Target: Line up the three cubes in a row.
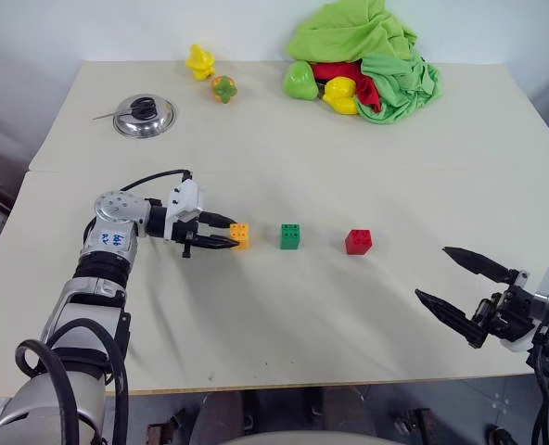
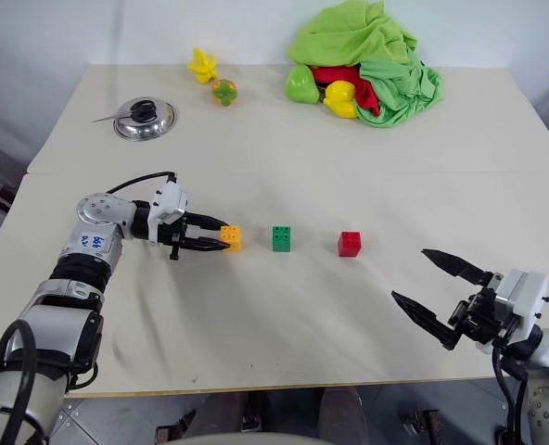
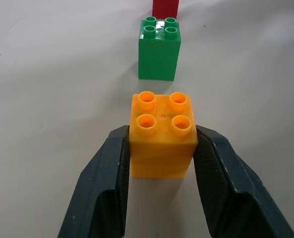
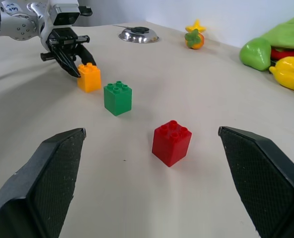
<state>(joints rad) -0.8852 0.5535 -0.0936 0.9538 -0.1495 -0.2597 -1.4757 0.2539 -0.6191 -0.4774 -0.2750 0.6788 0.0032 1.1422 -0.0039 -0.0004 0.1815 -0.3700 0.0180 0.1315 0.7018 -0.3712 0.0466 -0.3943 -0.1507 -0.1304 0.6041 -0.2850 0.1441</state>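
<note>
Three studded cubes stand in a row across the middle of the table: orange-yellow (image 1: 240, 235), green (image 1: 291, 235) and red (image 1: 358, 241), with gaps between them. My left gripper (image 1: 230, 234) reaches in level from the left. Its two black fingers (image 3: 112, 168) lie flush against both sides of the orange-yellow cube (image 3: 162, 134), which rests on the table. My right gripper (image 1: 432, 273) hangs wide open near the table's front right, well short of the red cube (image 4: 172, 143), with nothing between its fingers.
A metal lid (image 1: 144, 117) lies at the back left. Toy fruits (image 1: 223, 88) and a green pepper (image 1: 300, 81) sit along the back edge beside a heap of green and red cloth (image 1: 367, 46). The table's front edge (image 1: 284, 382) runs just on the near side of my right gripper.
</note>
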